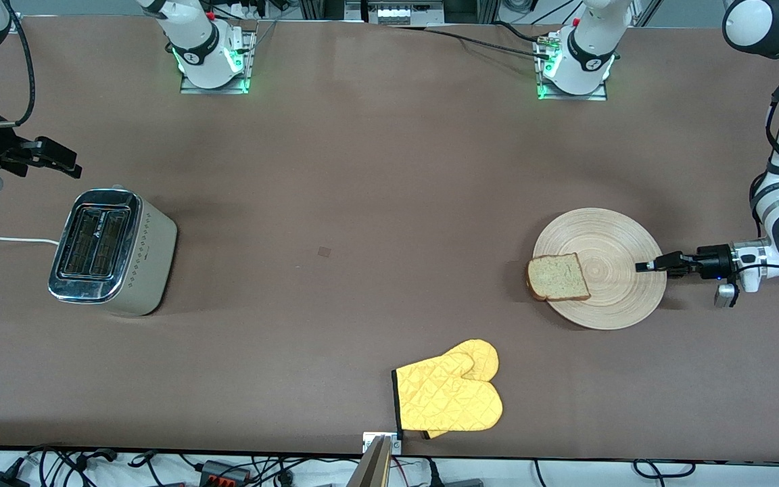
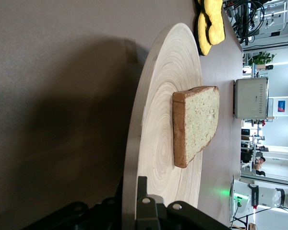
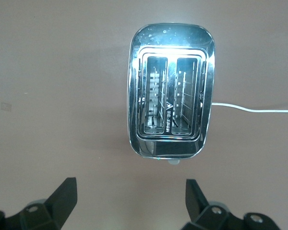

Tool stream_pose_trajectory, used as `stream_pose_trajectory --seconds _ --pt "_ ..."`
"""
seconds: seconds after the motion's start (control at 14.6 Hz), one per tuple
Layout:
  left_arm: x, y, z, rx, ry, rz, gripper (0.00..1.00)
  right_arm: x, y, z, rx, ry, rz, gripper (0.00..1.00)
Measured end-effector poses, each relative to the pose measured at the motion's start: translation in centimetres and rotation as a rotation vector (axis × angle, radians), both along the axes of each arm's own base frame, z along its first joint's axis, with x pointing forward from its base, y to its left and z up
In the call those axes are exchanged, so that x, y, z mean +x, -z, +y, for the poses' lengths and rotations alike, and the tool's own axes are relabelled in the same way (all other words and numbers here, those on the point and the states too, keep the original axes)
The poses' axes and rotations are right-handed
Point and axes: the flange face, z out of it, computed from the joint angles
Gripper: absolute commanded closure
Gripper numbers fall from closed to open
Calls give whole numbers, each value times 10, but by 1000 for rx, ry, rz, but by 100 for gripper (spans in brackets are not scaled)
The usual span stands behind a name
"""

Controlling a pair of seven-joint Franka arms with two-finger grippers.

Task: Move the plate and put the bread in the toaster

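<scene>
You're looking at one plate [image 1: 612, 260], one slice of bread [image 1: 558, 277], one toaster [image 1: 111, 251] and one pair of yellow oven mitts [image 1: 450, 392], all sitting on the brown table [image 1: 362, 203]. Two arms, two hands.

The plate is lying flat toward the left arm's end of the table. The bread is lying flat on the plate, at the rim that faces the toaster, one corner overhanging the edge a little. In the left wrist view the bread [image 2: 196, 123] is showing a darker crust around a pale speckled crumb.

The left hand [image 1: 648, 266] is sitting low at the plate's rim on the side away from the toaster. The left wrist view is showing the plate edge [image 2: 134, 158] running down between the fingers [image 2: 143, 201], so the hand is clamping on the rim.

The toaster is standing upright toward the right arm's end of the table, well apart from the plate. Two slots are showing, both with nothing in them, and a white cord [image 1: 4, 239] is trailing off toward the table edge. There's a small mark between the slots [image 3: 169, 117], but you can't read it. No other legible writing anywhere.

The right hand [image 1: 58, 162] is hovering over the table just beside the toaster, fingers [image 3: 62, 196] spread wide apart and holding nothing. This arm is waiting.

The mitts are lying stacked near the table's front edge, nearer to the front camera than the plate, roughly between the plate and the toaster.
</scene>
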Motion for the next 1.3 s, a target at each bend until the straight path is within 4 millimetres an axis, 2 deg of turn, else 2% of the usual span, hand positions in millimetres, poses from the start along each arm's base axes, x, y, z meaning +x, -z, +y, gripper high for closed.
stream_pose_trajectory --seconds 0.34,0.48,0.55,0.82,0.96,1.17,1.3 --pt "20 -48 -23 -25 130 -10 99 -2 -4 -2 -7 33 -7 0" --pt "29 -57 -44 -19 190 -5 99 -2 -5 -2 -10 36 -9 0" --pt "34 -57 -61 -20 214 -2 99 -2 -5 -3 -11 37 -9 0" --pt "54 -48 -154 -15 282 29 99 -1 -2 -4 -12 38 -3 0" --pt "51 -29 -201 -63 233 58 99 1 6 -1 -11 33 12 0" --pt "35 3 -272 -95 196 79 99 14 38 18 -10 -2 60 0" --pt "23 17 -329 -105 147 79 99 25 62 46 -12 -46 78 0"
